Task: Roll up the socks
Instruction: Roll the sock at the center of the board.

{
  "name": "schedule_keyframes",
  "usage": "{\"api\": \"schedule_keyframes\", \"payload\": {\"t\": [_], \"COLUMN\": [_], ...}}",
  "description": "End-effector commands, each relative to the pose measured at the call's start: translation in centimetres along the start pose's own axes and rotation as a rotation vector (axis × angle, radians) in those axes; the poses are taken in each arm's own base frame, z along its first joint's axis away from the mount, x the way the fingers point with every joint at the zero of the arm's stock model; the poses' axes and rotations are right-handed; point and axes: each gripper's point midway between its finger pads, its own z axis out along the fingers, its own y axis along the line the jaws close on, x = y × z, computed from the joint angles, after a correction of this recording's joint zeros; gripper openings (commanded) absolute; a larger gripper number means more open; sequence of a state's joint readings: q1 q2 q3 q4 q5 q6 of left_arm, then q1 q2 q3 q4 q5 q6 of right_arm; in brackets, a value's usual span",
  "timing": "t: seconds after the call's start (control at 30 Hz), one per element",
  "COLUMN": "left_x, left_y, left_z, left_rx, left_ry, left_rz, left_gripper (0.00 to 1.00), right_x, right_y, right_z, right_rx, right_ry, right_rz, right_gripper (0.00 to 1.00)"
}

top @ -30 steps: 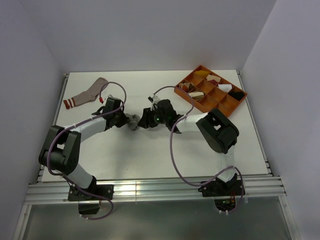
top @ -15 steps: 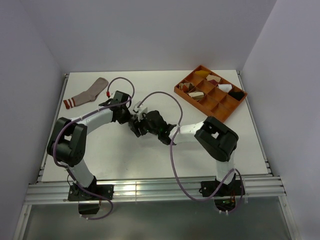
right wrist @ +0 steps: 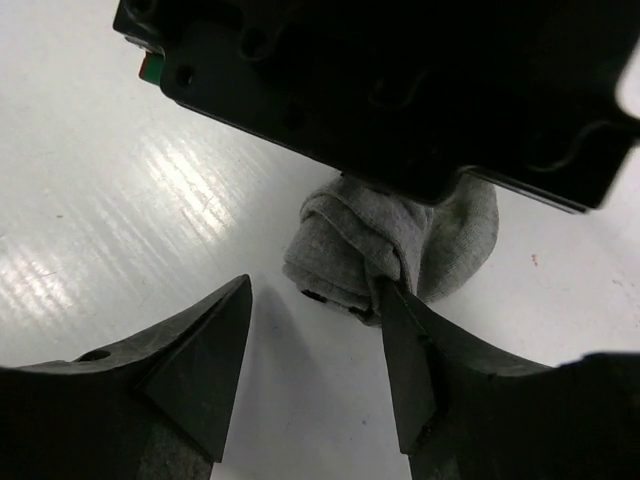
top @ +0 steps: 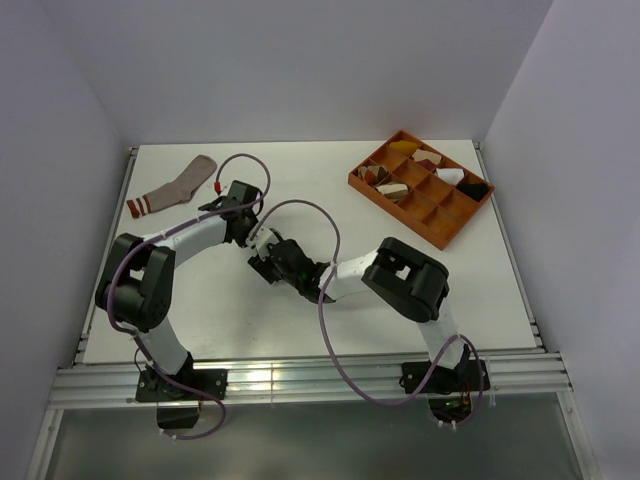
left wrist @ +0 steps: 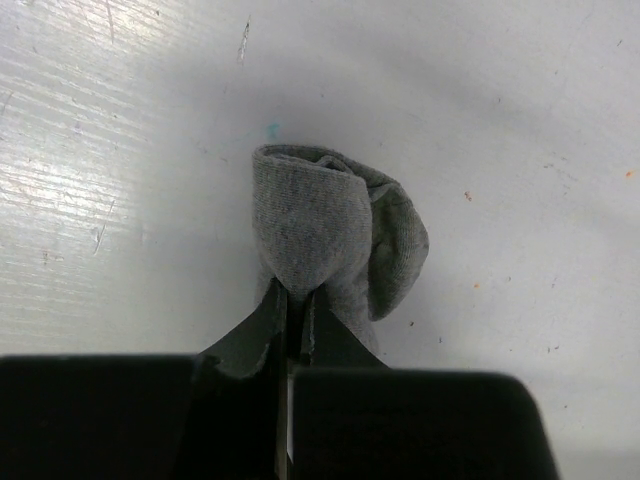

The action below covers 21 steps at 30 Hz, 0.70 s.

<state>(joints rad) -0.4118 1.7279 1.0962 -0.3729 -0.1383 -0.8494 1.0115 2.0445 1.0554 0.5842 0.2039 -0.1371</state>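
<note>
Right hand (right wrist: 315, 295) leftward, agape beside sock (left wrist: 318, 232)

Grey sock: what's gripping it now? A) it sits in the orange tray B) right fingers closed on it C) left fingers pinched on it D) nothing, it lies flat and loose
C: the left wrist view shows the left fingers shut on the bunched grey sock, while the right fingers stand apart.
</note>
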Motion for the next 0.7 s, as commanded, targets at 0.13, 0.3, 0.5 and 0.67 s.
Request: {"api": "schedule_keyframes", "payload": {"t": [0.13,0.3,0.5,0.67], "left_x": [2.6,2.8,2.2,1.1], "left_y": [0.6,0.0,-0.4,-0.5], "left_z": [0.5,0.3,-0.2,-1.0], "left_rx": [-0.012,0.018,0.038,0.049], "left_ry": [0.106,0.116,0.091,0.041], "left_rz": [0.049,0.045,0.034,0.009], "left_gripper": [0.0,0.01,0.28,0.66], "right_x": [-1.8,-1.2,0.1,0.9], "right_y": [-1.3,-1.0,0.1,-0.1], "right_z": [1.8,2.3,1.3,0.8], "right_rx": [0.151,0.148,0.069,-0.02], "right_ry": [-0.04,-0.01,0.016,0.028], "right_rz": [-0.062,-0.04,0.074,0.222], "right_gripper": [0.47,0.18,0.0,0.0]}}
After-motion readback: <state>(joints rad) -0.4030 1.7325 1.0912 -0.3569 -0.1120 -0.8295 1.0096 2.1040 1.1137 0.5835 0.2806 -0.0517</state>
